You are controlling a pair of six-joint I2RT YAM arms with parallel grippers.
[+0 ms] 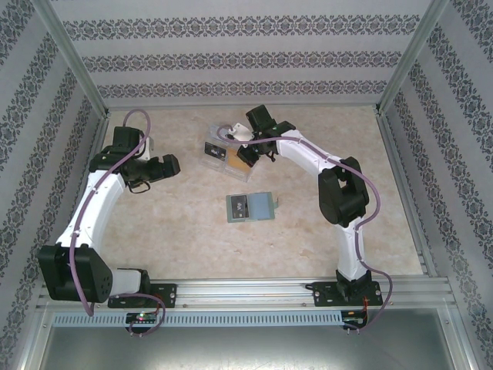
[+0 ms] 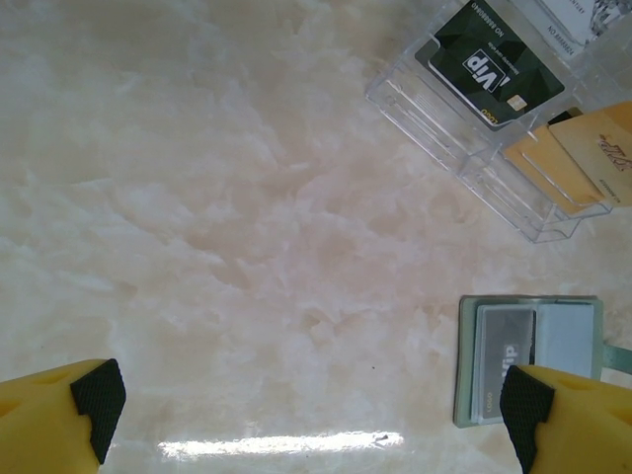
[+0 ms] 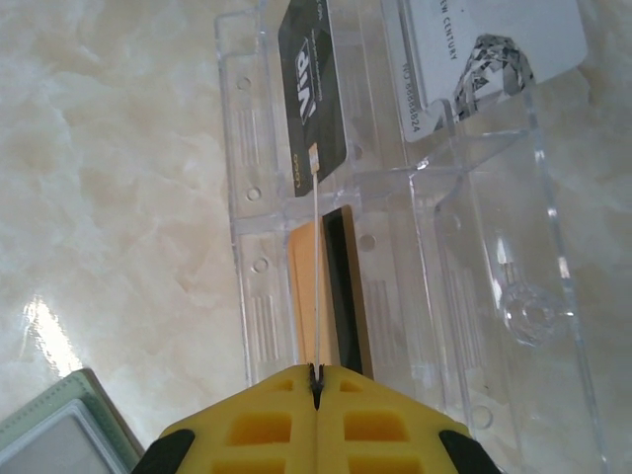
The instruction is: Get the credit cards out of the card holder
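The left gripper (image 2: pixel 311 415) is hovering over bare table (image 2: pixel 197 197), its fingers spread wide and gripping nothing. Just to its right, the card holder (image 2: pixel 528 360) is lying open and flat near the table's middle, with one grey card (image 2: pixel 506 354) sitting in its left panel. Beyond it, a clear box (image 2: pixel 444 148) is holding a black card (image 2: pixel 489 59), gold-orange cards (image 2: pixel 568 148) and a white card (image 3: pixel 474 49). The right gripper (image 3: pixel 316 380) is poised over that box, fingers pressed together on what appears to be an edge-on card (image 3: pixel 316 286).

Judgement: the cards are looking light, stiff and slick. An exposed short edge is offering the best pinch, and the holder is likely to slide unless pinned.

The marble-look top is glaring under the lights. Patterned walls (image 1: pixel 231 62) are enclosing the cell.
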